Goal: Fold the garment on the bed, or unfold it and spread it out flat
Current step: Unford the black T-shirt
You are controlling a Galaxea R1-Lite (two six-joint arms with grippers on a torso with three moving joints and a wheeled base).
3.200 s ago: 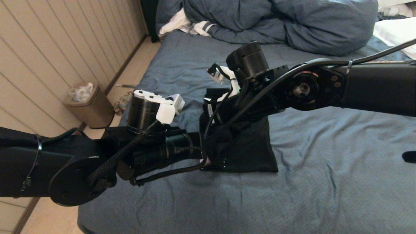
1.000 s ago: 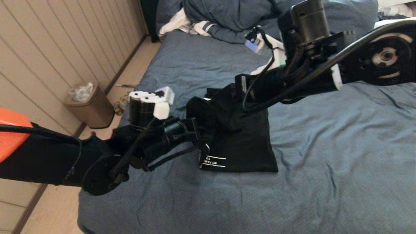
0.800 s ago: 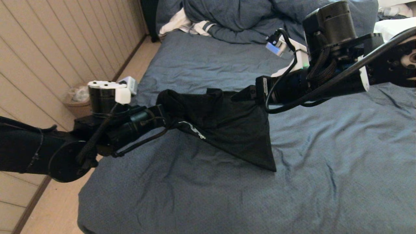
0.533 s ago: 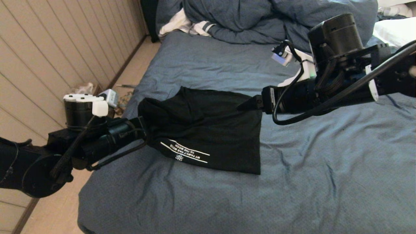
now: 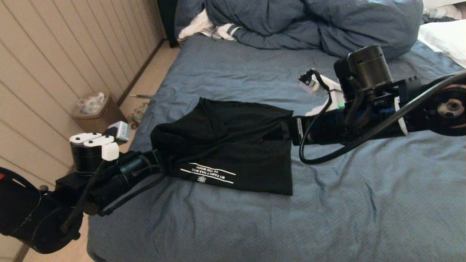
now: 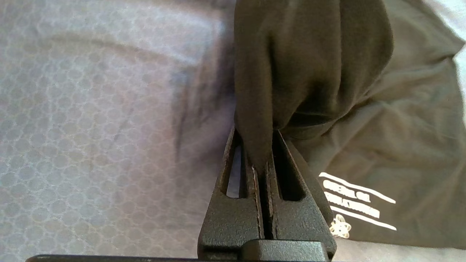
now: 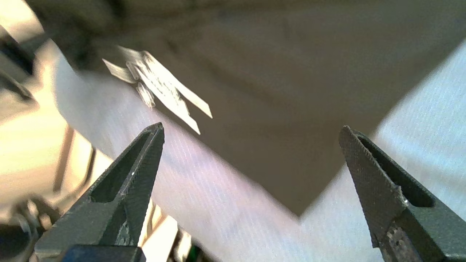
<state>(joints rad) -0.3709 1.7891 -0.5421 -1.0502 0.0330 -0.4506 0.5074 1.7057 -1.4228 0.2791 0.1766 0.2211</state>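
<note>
The garment (image 5: 233,145), a black T-shirt, lies partly opened on the bed (image 5: 327,218), with white lettering (image 5: 207,174) near its front edge. My left gripper (image 5: 160,164) is at the shirt's left end, shut on a bunched fold of black cloth; the left wrist view shows that fold (image 6: 276,72) pinched in the left gripper (image 6: 260,160). My right gripper (image 5: 283,131) sits at the shirt's right edge. In the right wrist view the right gripper (image 7: 252,127) stands wide open, empty, just above the shirt's corner (image 7: 291,163). The moon print is visible.
A bunched blue duvet (image 5: 309,25) and a white cloth with dark stripes (image 5: 214,29) lie at the bed's far end, with a white pillow (image 5: 444,36) at far right. A brown waste bin (image 5: 96,116) stands on the floor by the panelled wall, left of the bed.
The arms drew apart and spread the folded shirt leftward. In the last half second the left arm came down, the shirt settled on the sheet, and the right gripper let go.
</note>
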